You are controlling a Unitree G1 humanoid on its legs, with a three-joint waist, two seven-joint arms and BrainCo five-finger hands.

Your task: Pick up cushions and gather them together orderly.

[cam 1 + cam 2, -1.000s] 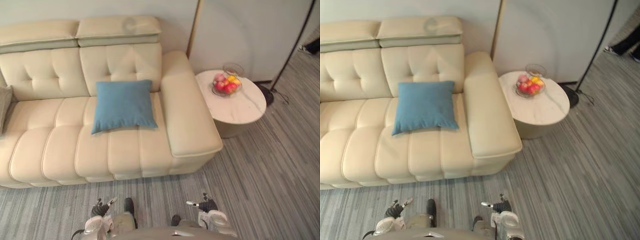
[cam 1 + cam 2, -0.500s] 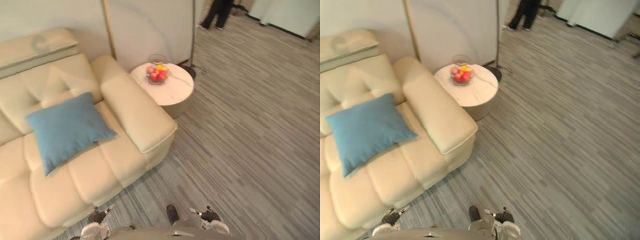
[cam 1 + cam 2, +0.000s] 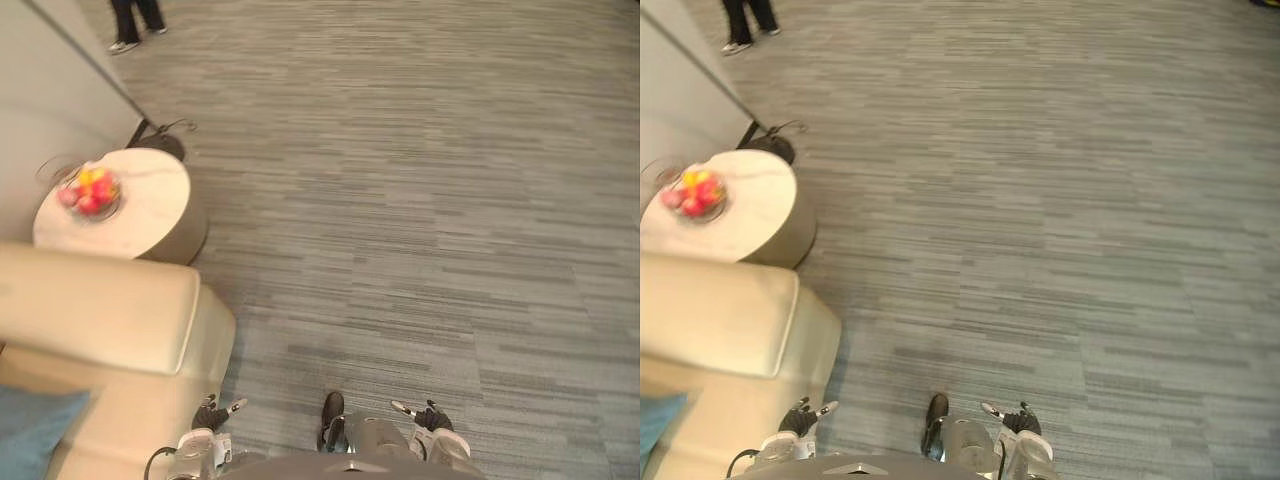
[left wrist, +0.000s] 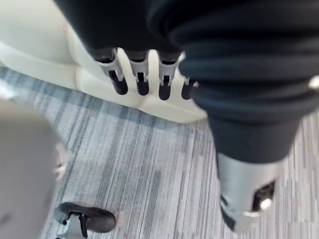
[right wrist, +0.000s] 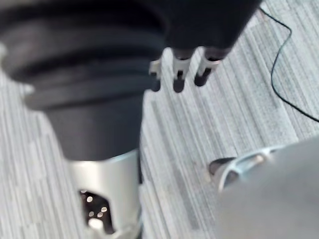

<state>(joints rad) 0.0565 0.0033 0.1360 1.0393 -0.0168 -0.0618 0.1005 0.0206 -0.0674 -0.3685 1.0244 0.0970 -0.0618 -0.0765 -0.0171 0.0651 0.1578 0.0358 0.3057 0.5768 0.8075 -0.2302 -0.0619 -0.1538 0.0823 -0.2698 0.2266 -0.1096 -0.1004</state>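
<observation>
Near left on sofa (image 3: 110, 320), cushion (image 3: 35, 425) corner shows. Left hand (image 4: 142, 74) and right hand (image 5: 179, 74) hang low, fingers straight, empty. Likely soft, light: grip an edge.

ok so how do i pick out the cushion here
Find the cream sofa at the lower left, next to the round side table holding a fruit bowl. The cushion lies on it just inside the broad armrest, cut off by the picture's edge; it is the one blue thing against cream.
</observation>
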